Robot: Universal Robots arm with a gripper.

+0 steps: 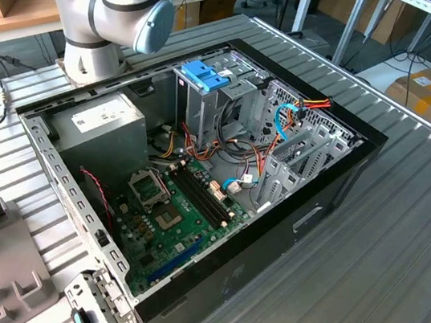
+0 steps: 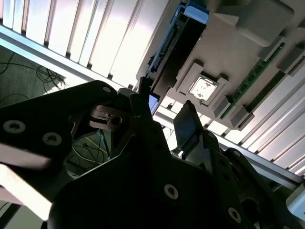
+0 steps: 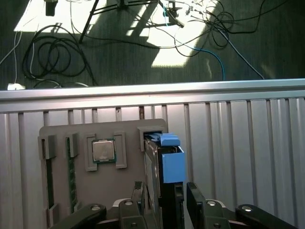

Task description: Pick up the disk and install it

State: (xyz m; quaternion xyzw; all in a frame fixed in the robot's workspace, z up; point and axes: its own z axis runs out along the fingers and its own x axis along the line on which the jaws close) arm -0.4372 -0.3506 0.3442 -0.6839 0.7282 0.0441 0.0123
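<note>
- The disk (image 3: 167,171) stands on its edge in a slot at one corner of the grey holder tray (image 3: 109,186). Its bright blue carrier faces up towards the first wrist view.
- In the second wrist view the disk (image 2: 178,47) appears as a dark slab with a blue end, rising from the same edge of the tray (image 2: 228,52).
- The gripper (image 3: 165,186) hangs directly over that corner of the tray and straddles the disk, with one black finger (image 3: 194,195) on each broad face.
- The jaws stand parted a little wider than the disk. A thin gap seems to remain on each side, so they appear not to clamp it, though the angle is poor.
- In the second wrist view the gripper (image 2: 163,95) likewise brackets the disk's near end.
- A processor chip (image 3: 103,150) lies in a square pocket near the middle of the tray, just beside the disk's slot.
- Memory sticks (image 3: 71,176) sit in narrow slots on the far side of the tray from the disk.
- The tray rests on a ribbed metal table (image 3: 238,157).
- In the exterior view the tray (image 1: 4,266) lies at the picture's left edge. The open computer case (image 1: 291,231) sits well apart from it, to the exterior view's right.
- The arm (image 1: 110,23) rises behind the case, away from the tray.
</note>
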